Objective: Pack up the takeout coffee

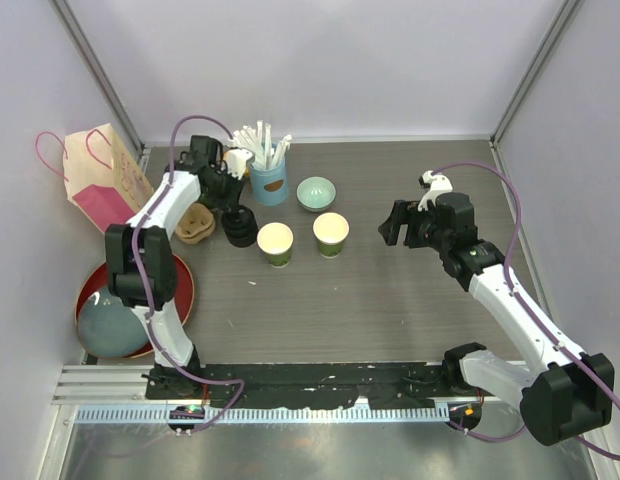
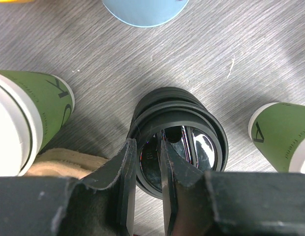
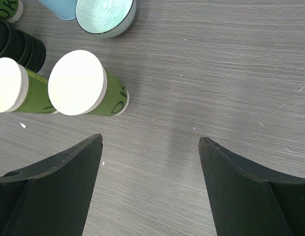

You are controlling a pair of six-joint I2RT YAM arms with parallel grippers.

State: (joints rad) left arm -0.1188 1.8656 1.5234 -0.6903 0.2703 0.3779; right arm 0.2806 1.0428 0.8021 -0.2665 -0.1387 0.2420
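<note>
Two small dark-green paper cups stand open and lidless near the middle of the grey, wood-grained worktop [image 1: 410,330]. The left cup [image 1: 275,243] and the right cup [image 1: 331,234] are close side by side but apart, each a tapered cylinder with a matte cream inside and black lettering on its wall. Just left of the left cup sits a stack of round black plastic lids [image 1: 240,226], its side ribbed by the nested rims. The left gripper [image 1: 233,203] reaches down onto that stack. The right gripper [image 1: 398,222] hangs over the worktop to the right of the cups, its jaws spread wide with nothing between them. Beyond the cups are a pale green glazed bowl [image 1: 316,193] and a light blue cup of white straws [image 1: 269,180]. A tan moulded-pulp carrier [image 1: 195,225] lies left of the lids. Only the left wrist view shows the top lid's glossy, hollow inside and the left gripper's two fingers [image 2: 125,167] standing close together over its near rim; whether they pinch it I cannot tell. That view also shows a third green cup [image 2: 44,103] just beside the pulp, which I cannot find in the overhead view. The right wrist view alone shows the fine concentric rings inside the bowl.
</note>
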